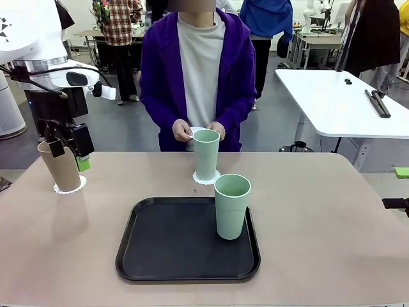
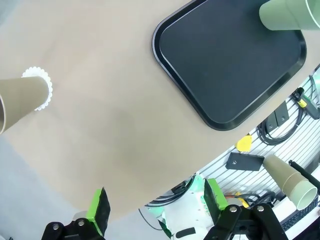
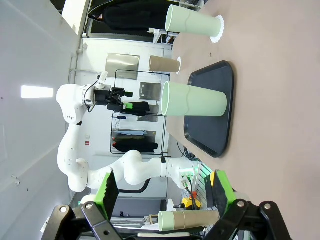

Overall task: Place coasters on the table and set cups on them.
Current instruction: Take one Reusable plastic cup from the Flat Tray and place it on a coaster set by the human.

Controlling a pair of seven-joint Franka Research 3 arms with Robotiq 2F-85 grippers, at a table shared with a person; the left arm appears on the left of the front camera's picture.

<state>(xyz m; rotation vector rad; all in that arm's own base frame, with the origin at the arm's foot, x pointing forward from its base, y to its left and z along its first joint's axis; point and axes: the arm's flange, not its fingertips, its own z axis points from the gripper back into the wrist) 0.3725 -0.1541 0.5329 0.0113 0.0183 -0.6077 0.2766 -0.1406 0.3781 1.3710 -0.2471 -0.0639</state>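
Beige desk carries a tan cup and the far mint cup, each upright on a lacy paper coaster; the near mint cup, matte and tapered, stands on the black tray. Left gripper and right gripper both gape wide, empty. That plastic likely wants a gentle mid-wall grasp, lowered squarely onto a coaster.

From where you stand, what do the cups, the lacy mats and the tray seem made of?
The tan cup and both green cups look like matte plastic, smooth and dull. The mats: likely thin white paper, with lacy scalloped edges. The tray: black, probably plastic, faint sheen.
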